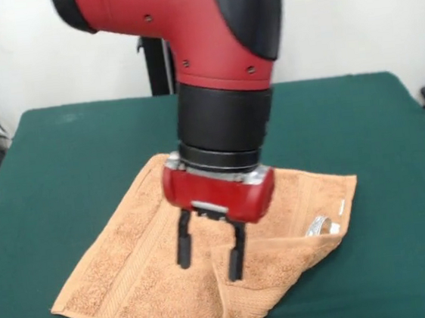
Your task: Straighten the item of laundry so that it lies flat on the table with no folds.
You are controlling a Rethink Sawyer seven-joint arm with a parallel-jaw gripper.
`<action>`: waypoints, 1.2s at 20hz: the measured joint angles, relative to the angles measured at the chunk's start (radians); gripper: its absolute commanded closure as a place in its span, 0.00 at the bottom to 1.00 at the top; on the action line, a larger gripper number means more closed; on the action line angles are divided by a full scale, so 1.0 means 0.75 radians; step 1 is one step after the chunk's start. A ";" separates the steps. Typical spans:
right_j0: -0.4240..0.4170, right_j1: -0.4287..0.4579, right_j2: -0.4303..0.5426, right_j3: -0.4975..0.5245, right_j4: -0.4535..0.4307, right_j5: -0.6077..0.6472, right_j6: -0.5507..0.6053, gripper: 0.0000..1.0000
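Lying on the green table, toward its near side, an orange-tan towel, turned like a diamond with one corner pointing off to the near left. Mostly flat on the left half. Folded over along the right near edge, a flap doubled back onto the cloth, with a raised crease running down to the front edge. Small white label at the right corner, something pale and shiny just beside it. Hanging over the towel's middle, red gripper, two black fingers spread apart, holding nothing, tips well above the cloth beside the crease.
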 measured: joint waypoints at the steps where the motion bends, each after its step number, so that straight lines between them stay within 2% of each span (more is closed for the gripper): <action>1: 0.012 -0.002 0.000 0.000 0.000 0.000 0.000 0.00; 11: 0.050 -0.033 0.000 0.000 0.000 0.000 0.000 0.00; 24: -0.079 -0.076 0.024 0.033 -0.018 0.000 0.000 0.00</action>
